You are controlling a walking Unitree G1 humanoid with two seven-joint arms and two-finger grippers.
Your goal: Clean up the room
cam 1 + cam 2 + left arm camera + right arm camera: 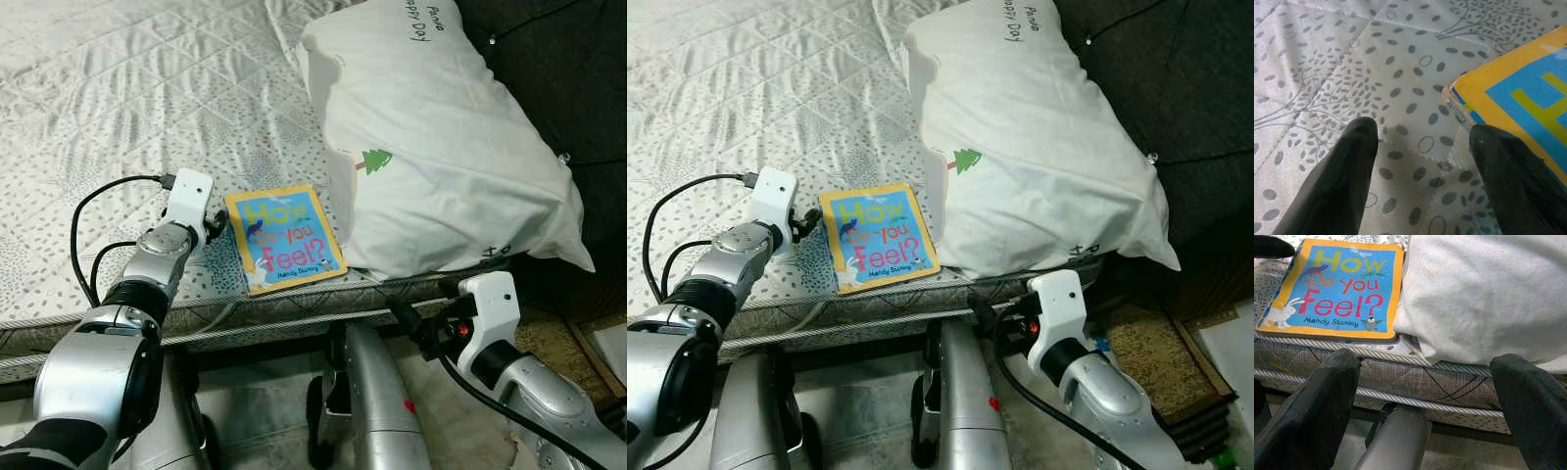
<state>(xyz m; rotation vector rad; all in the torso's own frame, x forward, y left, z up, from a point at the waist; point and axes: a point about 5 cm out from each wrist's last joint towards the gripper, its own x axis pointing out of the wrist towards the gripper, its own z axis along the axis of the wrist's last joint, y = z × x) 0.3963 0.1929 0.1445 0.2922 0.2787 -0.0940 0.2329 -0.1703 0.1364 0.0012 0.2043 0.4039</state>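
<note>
From the head views, a book (284, 238) lies flat at the near edge of the bed (118, 108), its right side just beside a large white pillow (441, 147) that overhangs the bed's near right corner. Open quilt stretches behind and left of the book. The left gripper (217, 227) sits at the book's left edge; the right gripper (411, 318) hangs above and just off the mattress edge.

In the left wrist view, the fingers (1337, 181) are spread on the quilt, one beside the book's corner.

In the right wrist view, the fingers (1308, 411) are spread wide, facing the mattress side
</note>
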